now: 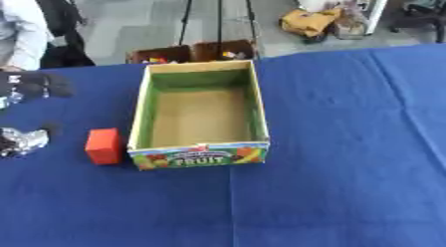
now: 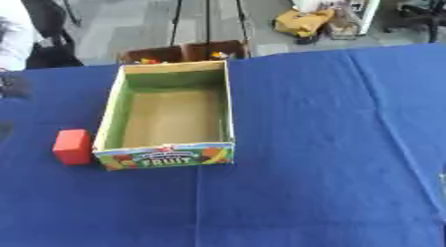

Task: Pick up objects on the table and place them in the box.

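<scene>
The red block (image 1: pixel 104 146) sits just beside the box (image 1: pixel 198 154), at its nine o'clock; it looks light, rigid and easy to pinch across its flat sides. At nine o'clock, the left hand (image 1: pixel 23 141) shows, fingers indistinct—I cannot tell its state.

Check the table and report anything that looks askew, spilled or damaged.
Nothing stands out. The fruit box sits upright and open on the blue tablecloth, with nothing visible inside. The red block stands beside its left wall, outside it. The cloth shows only fold creases. The left hand shows at the left edge; its fingers are unclear.
</scene>
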### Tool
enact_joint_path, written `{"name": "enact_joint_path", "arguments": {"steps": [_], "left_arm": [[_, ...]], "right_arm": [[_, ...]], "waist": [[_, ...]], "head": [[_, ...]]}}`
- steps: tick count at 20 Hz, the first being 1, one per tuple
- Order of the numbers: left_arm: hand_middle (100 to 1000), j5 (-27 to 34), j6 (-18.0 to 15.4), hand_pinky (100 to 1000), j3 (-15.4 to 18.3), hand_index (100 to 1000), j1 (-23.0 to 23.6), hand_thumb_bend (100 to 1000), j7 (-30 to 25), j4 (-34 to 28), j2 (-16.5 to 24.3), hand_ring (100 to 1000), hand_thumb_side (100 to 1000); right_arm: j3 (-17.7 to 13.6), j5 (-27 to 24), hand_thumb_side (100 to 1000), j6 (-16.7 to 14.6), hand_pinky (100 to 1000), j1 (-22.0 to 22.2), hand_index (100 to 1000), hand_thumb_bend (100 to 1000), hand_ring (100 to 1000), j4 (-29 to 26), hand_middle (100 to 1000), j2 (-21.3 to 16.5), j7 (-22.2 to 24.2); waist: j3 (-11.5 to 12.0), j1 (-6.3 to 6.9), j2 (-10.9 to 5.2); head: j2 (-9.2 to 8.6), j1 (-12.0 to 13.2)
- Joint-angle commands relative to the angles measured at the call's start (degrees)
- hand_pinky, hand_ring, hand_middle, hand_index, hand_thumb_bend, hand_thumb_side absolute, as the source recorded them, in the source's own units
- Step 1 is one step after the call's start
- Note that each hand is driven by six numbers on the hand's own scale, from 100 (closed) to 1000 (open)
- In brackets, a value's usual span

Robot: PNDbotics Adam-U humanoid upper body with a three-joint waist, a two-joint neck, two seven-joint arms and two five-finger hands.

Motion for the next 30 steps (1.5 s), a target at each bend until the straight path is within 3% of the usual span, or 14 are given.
{"name": "enact_joint_path", "arguments": {"steps": [1, 4, 6, 9, 11, 13, 21, 22, 24, 25, 27, 30], "left_arm": [[1000, 0.9, -0.5, 719, -0.4, 1000, -2.2, 100, -1.8, 3.2, -0.5, 932, 821], [991, 1.3, -1.2, 708, -1.4, 1000, -3.6, 100, -2.1, 6.7, -1.9, 913, 721], [1000, 1.0, -1.9, 714, -2.0, 1000, -4.5, 100, -2.1, 9.0, -2.7, 925, 716], [1000, 0.0, -2.8, 734, -2.6, 1000, -5.8, 100, -2.1, 12.2, -3.9, 947, 851], [1000, -1.3, -3.6, 744, -2.9, 1000, -6.5, 159, -2.1, 14.4, -4.6, 956, 921], [1000, -3.4, -4.4, 761, -3.2, 1000, -7.1, 286, -2.1, 16.6, -5.2, 968, 1000], [1000, -9.5, -7.6, 810, -1.8, 1000, -8.7, 513, -2.1, 25.2, -6.9, 993, 1000], [1000, -9.9, -7.9, 817, -1.7, 1000, -8.7, 482, -2.1, 25.3, -6.9, 996, 1000], [1000, -10.5, -8.5, 836, -1.8, 1000, -8.5, 283, -2.1, 25.4, -6.9, 1000, 1000], [1000, -10.6, -9.1, 840, -2.0, 1000, -8.3, 234, -2.1, 25.7, -6.9, 1000, 954], [1000, -10.7, -10.0, 844, -2.3, 1000, -8.2, 209, -2.1, 26.1, -6.9, 1000, 919], [1000, -10.8, -10.8, 844, -2.4, 1000, -8.1, 282, -2.1, 26.3, -7.0, 1000, 984]], "right_arm": [[0.0, -0.4, 1000, 0.0, 702, -0.3, 783, 242, 821, -1.1, 588, -1.2, 0.6], [0.1, -0.5, 1000, 0.0, 703, -0.3, 783, 246, 822, -1.1, 587, -1.2, 0.9], [0.1, -0.6, 1000, 0.0, 704, -0.3, 784, 247, 822, -1.1, 586, -1.1, 1.0], [0.1, -0.7, 999, -0.1, 704, -0.4, 783, 252, 822, -1.1, 585, -1.1, 1.2], [0.1, -0.8, 999, -0.1, 705, -0.4, 783, 257, 823, -1.1, 585, -1.0, 1.3], [0.2, -0.9, 998, -0.2, 705, -0.4, 782, 262, 823, -1.1, 584, -1.0, 1.5], [0.1, -1.1, 990, -0.4, 708, -0.4, 777, 277, 826, -1.1, 580, -0.8, 2.2], [0.1, -1.2, 987, -0.4, 708, -0.4, 777, 278, 826, -1.1, 579, -0.8, 2.2], [0.1, -1.2, 984, -0.4, 709, -0.3, 777, 283, 827, -1.1, 579, -0.7, 2.4], [0.1, -1.2, 982, -0.3, 709, -0.3, 777, 284, 827, -1.1, 578, -0.7, 2.4], [0.0, -1.3, 982, -0.3, 708, -0.2, 776, 283, 827, -1.1, 578, -0.7, 2.5], [0.0, -1.4, 982, -0.3, 708, -0.2, 775, 282, 827, -1.1, 577, -0.6, 2.5]], "waist": [[-0.2, 0.78, -0.98], [-0.6, 0.88, -0.83], [-0.9, 0.91, -0.74], [-1.3, 0.92, -0.54], [-1.5, 0.93, -0.42], [-1.7, 0.96, -0.26], [-2.3, 1.01, 0.34], [-2.2, 0.99, 0.38], [-2.0, 0.97, 0.43], [-2.0, 0.95, 0.45], [-2.0, 0.91, 0.48], [-2.0, 0.84, 0.51]], "head": [[-0.49, 0.3], [-0.51, 0.7], [-0.61, 1.0], [-0.88, 1.5], [-1.03, 1.7], [-1.23, 2.1], [-1.63, 2.5], [-1.6, 2.5], [-1.51, 2.5], [-1.5, 2.5], [-1.5, 2.5], [-1.5, 2.6]]}}
